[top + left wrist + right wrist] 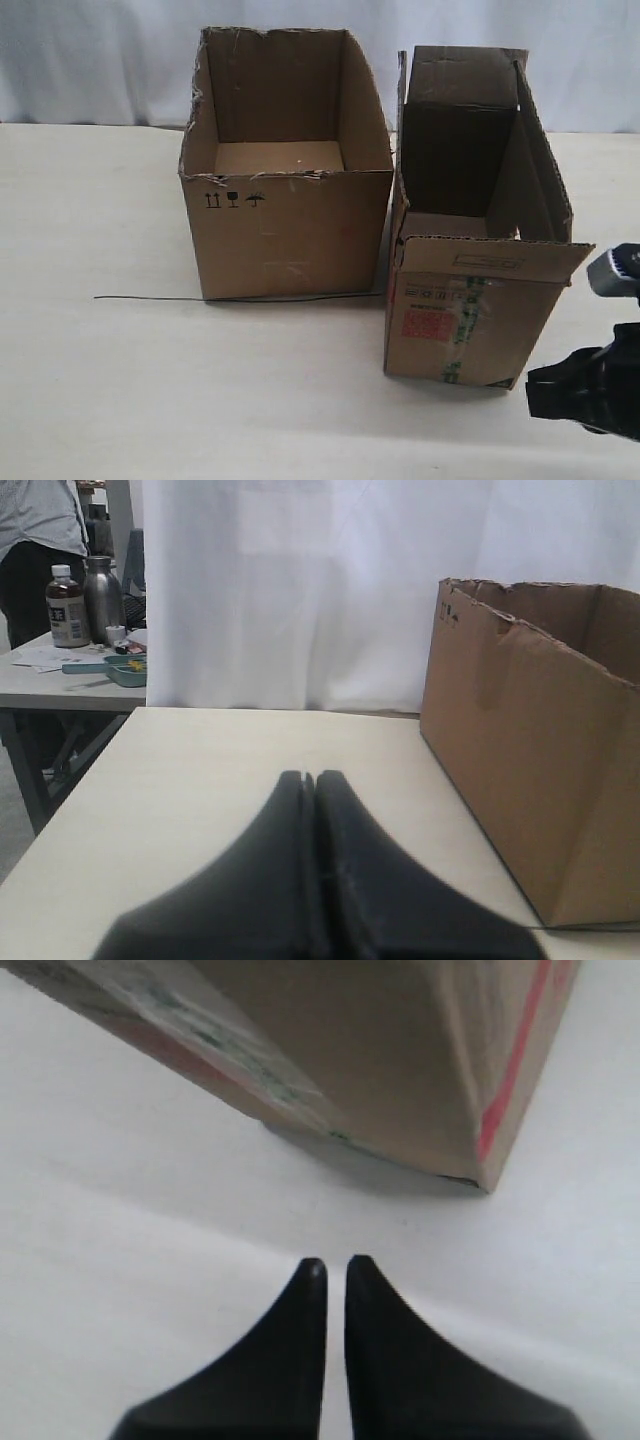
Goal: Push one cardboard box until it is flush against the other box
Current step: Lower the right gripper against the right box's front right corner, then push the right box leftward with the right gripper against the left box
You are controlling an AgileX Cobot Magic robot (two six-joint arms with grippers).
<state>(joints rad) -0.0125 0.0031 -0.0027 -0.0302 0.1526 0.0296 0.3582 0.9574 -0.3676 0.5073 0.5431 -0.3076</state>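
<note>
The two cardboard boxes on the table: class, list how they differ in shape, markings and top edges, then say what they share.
The cardboard box is narrower and taller; the other box is wider. The cardboard box has a red-printed label and a green-striped tape strip on its front; the other box has three small black handling symbols. The cardboard box has upright flaps; the other box has ragged, torn top edges. Both are brown, open-topped and stand on the table.

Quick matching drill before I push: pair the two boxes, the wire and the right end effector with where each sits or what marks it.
1. narrow box
2. wide box
3. wire
4. right end effector

A. black symbols on front
B. near the narrow box's lower corner, not touching it
C. red label, green-striped tape
D. flat on the table, by the wide box's base

Pairs: 1-C, 2-A, 3-D, 4-B
</note>
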